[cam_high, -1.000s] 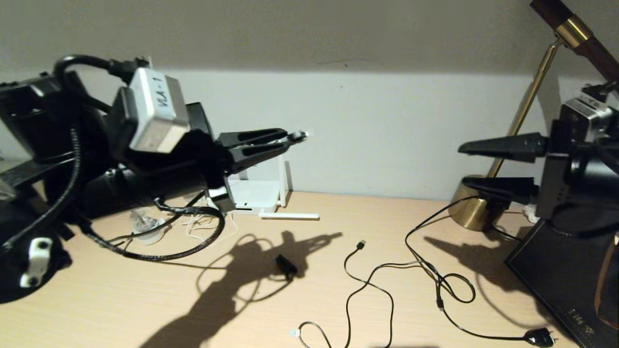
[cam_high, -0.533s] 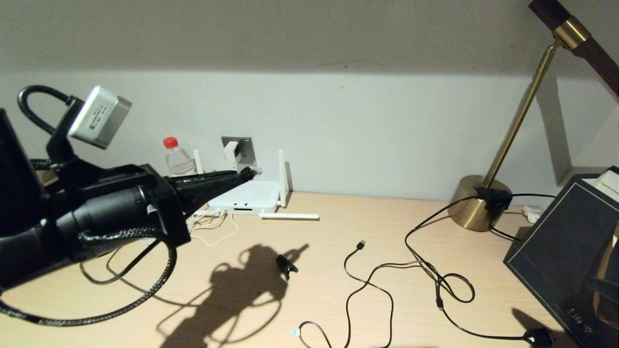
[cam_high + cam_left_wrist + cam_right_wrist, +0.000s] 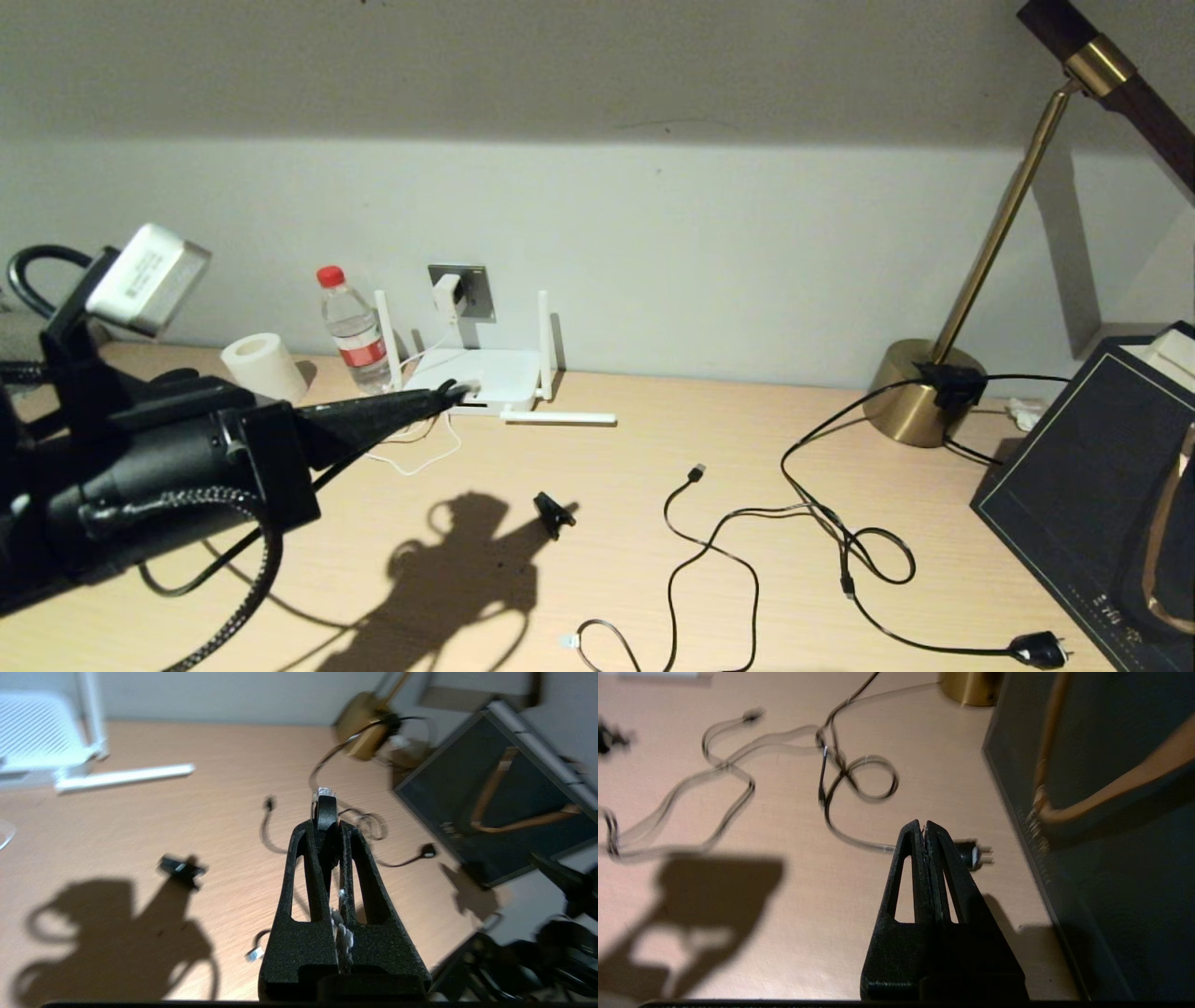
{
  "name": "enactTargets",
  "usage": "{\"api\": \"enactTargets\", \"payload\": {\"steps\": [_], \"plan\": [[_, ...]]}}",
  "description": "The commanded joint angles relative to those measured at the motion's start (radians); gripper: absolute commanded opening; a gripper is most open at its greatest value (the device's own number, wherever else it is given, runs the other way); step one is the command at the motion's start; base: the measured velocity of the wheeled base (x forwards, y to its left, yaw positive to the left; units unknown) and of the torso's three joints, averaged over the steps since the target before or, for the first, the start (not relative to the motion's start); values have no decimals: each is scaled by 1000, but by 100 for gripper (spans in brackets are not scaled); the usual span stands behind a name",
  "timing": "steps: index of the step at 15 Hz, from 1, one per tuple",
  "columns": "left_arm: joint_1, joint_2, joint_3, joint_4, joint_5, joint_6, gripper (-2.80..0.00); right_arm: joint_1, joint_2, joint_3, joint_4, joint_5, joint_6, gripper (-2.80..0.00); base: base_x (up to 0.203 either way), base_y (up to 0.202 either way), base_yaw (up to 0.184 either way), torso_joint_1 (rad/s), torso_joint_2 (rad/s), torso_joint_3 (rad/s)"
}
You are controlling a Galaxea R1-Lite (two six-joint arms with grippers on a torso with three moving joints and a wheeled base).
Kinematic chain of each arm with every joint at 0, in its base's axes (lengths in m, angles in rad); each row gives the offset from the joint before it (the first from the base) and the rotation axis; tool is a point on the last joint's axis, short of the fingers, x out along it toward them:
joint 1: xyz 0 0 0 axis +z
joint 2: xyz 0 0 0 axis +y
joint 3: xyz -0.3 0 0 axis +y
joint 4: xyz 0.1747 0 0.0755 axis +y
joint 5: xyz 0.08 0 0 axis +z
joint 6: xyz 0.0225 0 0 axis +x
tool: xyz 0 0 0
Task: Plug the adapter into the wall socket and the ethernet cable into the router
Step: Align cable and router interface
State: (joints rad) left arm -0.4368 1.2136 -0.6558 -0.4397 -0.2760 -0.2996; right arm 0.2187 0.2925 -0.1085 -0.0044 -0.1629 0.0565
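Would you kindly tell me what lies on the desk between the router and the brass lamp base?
The head view shows a white antenna lying flat beside the router, then bare desk, then a black cord curving off the lamp base.

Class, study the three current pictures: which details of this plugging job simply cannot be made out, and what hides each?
- Router port: head view, too small; left gripper covers it.
- Adapter prongs in the wall socket: head view, hidden by its own body.
- Ethernet cable behind the clip: left wrist view, hidden between the jaws.
- Right gripper: outside the head view.
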Motion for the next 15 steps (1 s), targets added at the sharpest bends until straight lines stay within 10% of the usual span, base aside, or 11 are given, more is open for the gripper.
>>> {"api": "enactTargets", "payload": {"steps": [1,10,15], "plan": [[-2,1,57,-9,71,4,-280,1,-20,99,-55,108,-46,-280,0,0,0,0,0,0],[-13,73,125,-23,325,99,-280,-213,-207,140,-76,192,-129,-280,0,0,0,0,0,0],[-14,77,167,-63,325,103,-280,-216,-291,144,-85,195,-110,-280,0,0,0,0,0,0]]}}
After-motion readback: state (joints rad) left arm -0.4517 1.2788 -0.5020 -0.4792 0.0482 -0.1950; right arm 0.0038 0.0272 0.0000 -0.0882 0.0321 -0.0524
